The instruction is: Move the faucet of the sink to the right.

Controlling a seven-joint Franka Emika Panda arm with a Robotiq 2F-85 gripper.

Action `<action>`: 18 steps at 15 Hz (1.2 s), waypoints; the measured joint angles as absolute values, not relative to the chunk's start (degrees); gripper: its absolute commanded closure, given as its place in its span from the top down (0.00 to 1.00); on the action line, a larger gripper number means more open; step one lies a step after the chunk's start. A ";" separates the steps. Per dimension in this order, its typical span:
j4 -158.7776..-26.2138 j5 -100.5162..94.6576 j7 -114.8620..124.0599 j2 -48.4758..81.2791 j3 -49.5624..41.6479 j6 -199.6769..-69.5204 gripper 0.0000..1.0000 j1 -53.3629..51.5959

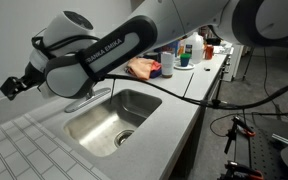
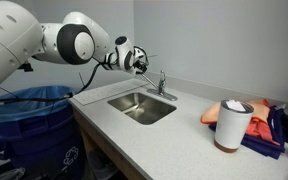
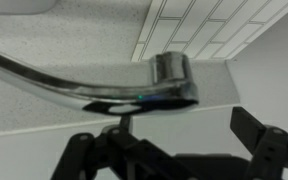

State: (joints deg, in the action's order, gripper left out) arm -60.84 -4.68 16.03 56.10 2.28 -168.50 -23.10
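The faucet (image 2: 162,86) stands on the counter (image 2: 189,135) at the back rim of the sink (image 2: 134,104), near the wall. It is rigid, slick chrome fixed at its base and should only swivel, so a sideways push on the thin spout, away from the pivot, looks better than a pinch. In the wrist view its long axis runs leftward from the spout's tip. The pincer (image 3: 169,138) is spread and empty beside it.

even indoor light, blurry wrist view

The arm (image 2: 79,42) stretches out sideways, its jaws held apart in the wrist view
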 measured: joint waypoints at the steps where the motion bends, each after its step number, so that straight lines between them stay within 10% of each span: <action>1: -59.83 -4.68 16.43 56.68 1.00 -166.92 1.00 -23.63; 18: -42.97 -9.02 19.97 58.02 -6.52 -114.70 1.00 -27.64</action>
State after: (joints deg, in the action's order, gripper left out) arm -42.97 -9.02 19.97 58.02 -6.52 -114.70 -27.64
